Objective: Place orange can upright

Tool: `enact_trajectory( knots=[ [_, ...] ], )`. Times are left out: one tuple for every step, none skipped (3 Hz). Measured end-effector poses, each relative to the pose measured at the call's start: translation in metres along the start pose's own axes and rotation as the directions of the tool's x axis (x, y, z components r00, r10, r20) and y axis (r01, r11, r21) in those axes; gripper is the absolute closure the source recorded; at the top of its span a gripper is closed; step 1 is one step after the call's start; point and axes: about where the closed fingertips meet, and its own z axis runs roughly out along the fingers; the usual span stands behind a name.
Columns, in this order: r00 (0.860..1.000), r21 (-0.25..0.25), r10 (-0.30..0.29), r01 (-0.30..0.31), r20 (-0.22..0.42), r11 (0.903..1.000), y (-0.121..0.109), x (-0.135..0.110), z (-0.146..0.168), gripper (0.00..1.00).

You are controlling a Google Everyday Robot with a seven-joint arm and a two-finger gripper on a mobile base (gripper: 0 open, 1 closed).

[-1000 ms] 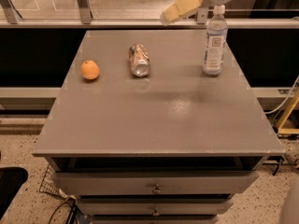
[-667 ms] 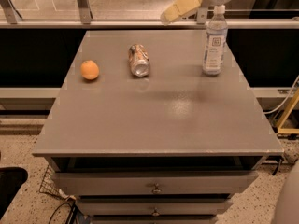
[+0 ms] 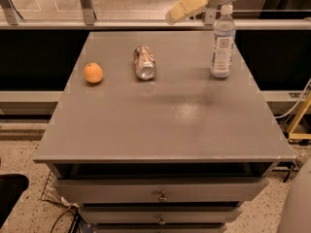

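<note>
1. Wire basket (image 3: pixel 52 194): on the speckled floor at the lower left, beside the cabinet base, partly out of view.
2. Orange fruit (image 3: pixel 93 73): round, resting on the far-left part of the worktop, near the left edge. It sits apart from the can to its right.
3. Worktop (image 3: pixel 165 125): grey, flat, roughly square, and it carries all three items in its far half. The near half is bare, with a dull sheen right of centre.
4. Orange can (image 3: pixel 145 62): lying on its side on the far part of the worktop, left of centre, between the fruit and the bottle and closer to the fruit. Its long axis runs roughly front to back, with a shiny silver end facing the camera. The orange-tan and whitish label shows along the top. Nothing touches it.
5. Drawers (image 3: pixel 162 191): stacked below the worktop's front edge, each with a small central knob.
6. Gripper (image 3: pixel 183 8): at the top of the view, above and beyond the far edge of the worktop. It is a tan part angled down to the left from a white body. It hangs well apart from the can and holds nothing visible. Whether it is open or closed cannot be told.
7. Water bottle (image 3: pixel 222 42): clear plastic with a white cap and a pale label, standing upright on the far-right part of the worktop, just below the gripper's white body.
8. Yellow frame (image 3: pixel 300 118): at the right edge, standing on the floor beside the cabinet.
</note>
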Motion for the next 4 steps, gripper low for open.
enact_trajectory(
  knots=[
    [1.0, 0.0, 0.0, 0.0, 0.0, 1.0, 0.0, -0.0004, -0.0005, 0.0],
    [1.0, 0.0, 0.0, 0.0, 0.0, 1.0, 0.0, -0.0005, -0.0006, 0.0],
    [1.0, 0.001, 0.0, 0.0, 0.0, 1.0, 0.0, -0.0005, -0.0007, 0.0],
    [1.0, 0.001, 0.0, 0.0, 0.0, 1.0, 0.0, -0.0006, -0.0009, 0.0]
  ],
)
